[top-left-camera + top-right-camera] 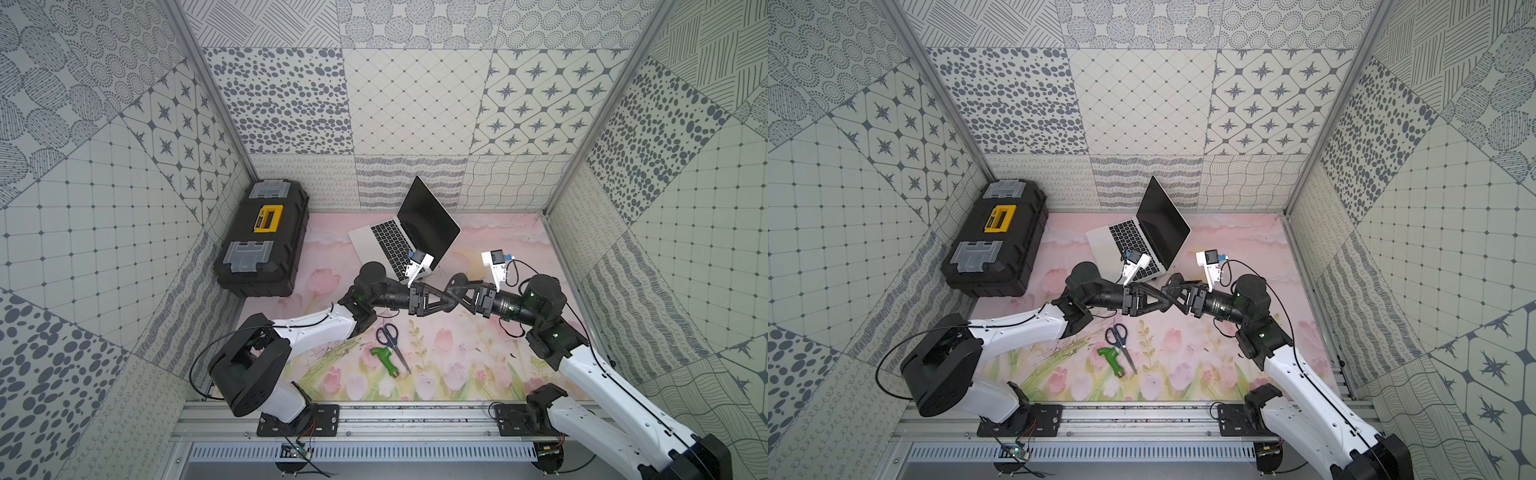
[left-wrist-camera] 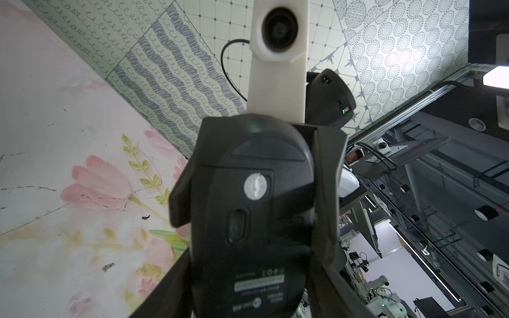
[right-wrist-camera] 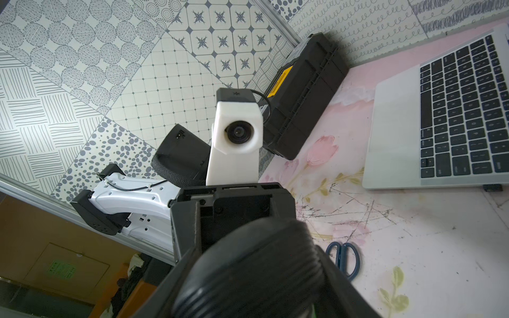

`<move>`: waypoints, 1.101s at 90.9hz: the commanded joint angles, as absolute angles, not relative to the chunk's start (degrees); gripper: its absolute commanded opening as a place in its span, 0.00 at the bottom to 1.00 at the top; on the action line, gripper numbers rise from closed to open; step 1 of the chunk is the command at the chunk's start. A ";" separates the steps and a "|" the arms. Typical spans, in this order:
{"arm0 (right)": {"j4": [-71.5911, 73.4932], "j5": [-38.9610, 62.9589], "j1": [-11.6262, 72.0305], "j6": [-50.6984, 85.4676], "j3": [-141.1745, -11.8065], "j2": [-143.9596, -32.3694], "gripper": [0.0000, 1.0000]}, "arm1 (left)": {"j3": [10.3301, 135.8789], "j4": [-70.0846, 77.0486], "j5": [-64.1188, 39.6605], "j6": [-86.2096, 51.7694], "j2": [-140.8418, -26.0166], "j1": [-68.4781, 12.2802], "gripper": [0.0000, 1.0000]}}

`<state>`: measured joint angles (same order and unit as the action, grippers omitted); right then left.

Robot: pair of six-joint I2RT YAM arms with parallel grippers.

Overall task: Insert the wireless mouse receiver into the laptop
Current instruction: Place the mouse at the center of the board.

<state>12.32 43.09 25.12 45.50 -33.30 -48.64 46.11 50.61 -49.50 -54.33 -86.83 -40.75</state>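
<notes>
The dark grey wireless mouse [image 2: 256,165] hangs above the mat between both grippers, its underside with a pale round mark facing the left wrist view. My left gripper [image 2: 250,264] is shut on its sides. My right gripper [image 3: 248,275] meets it from the opposite end and is shut on the mouse [image 3: 248,256] too. In both top views the two grippers [image 1: 444,300] [image 1: 457,291] meet tip to tip just in front of the open silver laptop [image 1: 370,241]. The receiver is hidden.
A black-and-yellow toolbox [image 1: 262,241] stands at the back left against the wall. Blue-handled scissors [image 1: 390,338] and a green tool [image 1: 384,359] lie on the flowered mat in front of the arms. The laptop's [image 3: 394,132] palm rest faces the toolbox.
</notes>
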 commanded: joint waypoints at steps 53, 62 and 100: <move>11.50 39.33 25.62 37.77 -34.58 -51.76 0.37 | 40.72 53.52 -53.73 -52.66 -84.04 -39.33 0.81; 11.72 39.03 25.64 37.45 -34.71 -52.93 0.37 | 40.20 52.20 -53.74 -51.50 -83.39 -39.02 0.82; -5.29 12.73 34.27 11.26 -39.80 -64.70 0.37 | 36.66 10.41 -37.79 -28.28 -66.74 -26.29 0.92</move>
